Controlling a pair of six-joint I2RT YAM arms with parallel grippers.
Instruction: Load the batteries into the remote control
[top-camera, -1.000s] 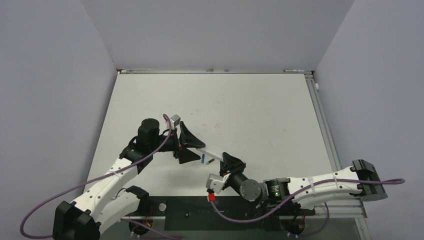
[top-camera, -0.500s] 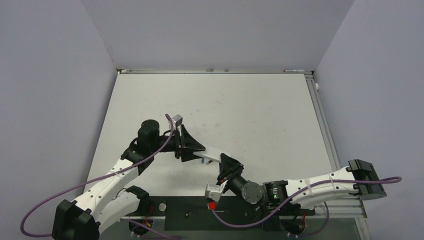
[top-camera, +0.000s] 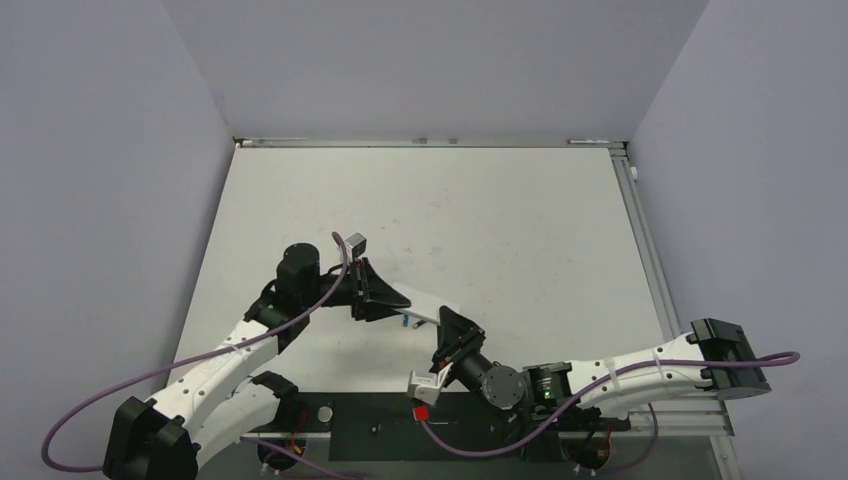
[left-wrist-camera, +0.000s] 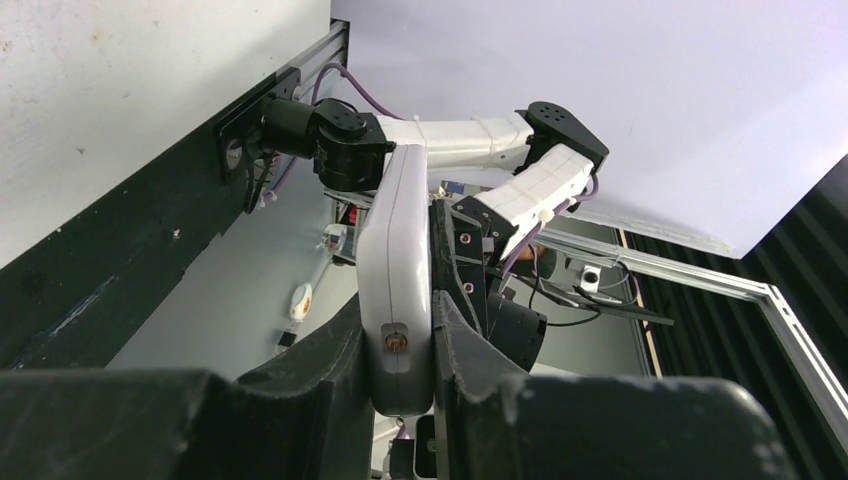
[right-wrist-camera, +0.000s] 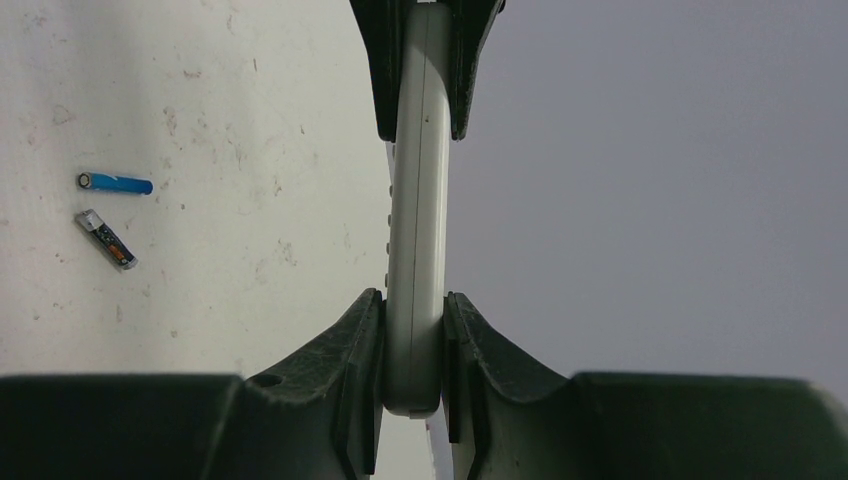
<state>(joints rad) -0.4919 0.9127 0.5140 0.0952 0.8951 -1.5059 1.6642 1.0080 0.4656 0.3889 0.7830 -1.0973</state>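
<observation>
Closing over the last second, the left gripper (top-camera: 383, 297) now pinches the left end of the remote control (top-camera: 425, 307) in the top view, where a moment ago its jaws stood wide around it; the right gripper (top-camera: 452, 324) clamps the other end as before; the handset has come up off the table (top-camera: 520, 220) and bridges the two tools, toward the near edge and left of centre.

From the left wrist, the two fingers press against either side of the slim white body, seen end-on, with the right arm beyond it.

From the right wrist, the remote shows its thin edge, squeezed at the near end by this tool and at the far end by the other; the blue battery (right-wrist-camera: 117, 183) and the dark battery (right-wrist-camera: 107, 240) lie loose on the table to the left, close together and well apart from the handset.

My reading: a two-handed hold is now secured, probably to turn or regrasp the remote so its compartment can be reached; neither cell is loaded yet.
</observation>
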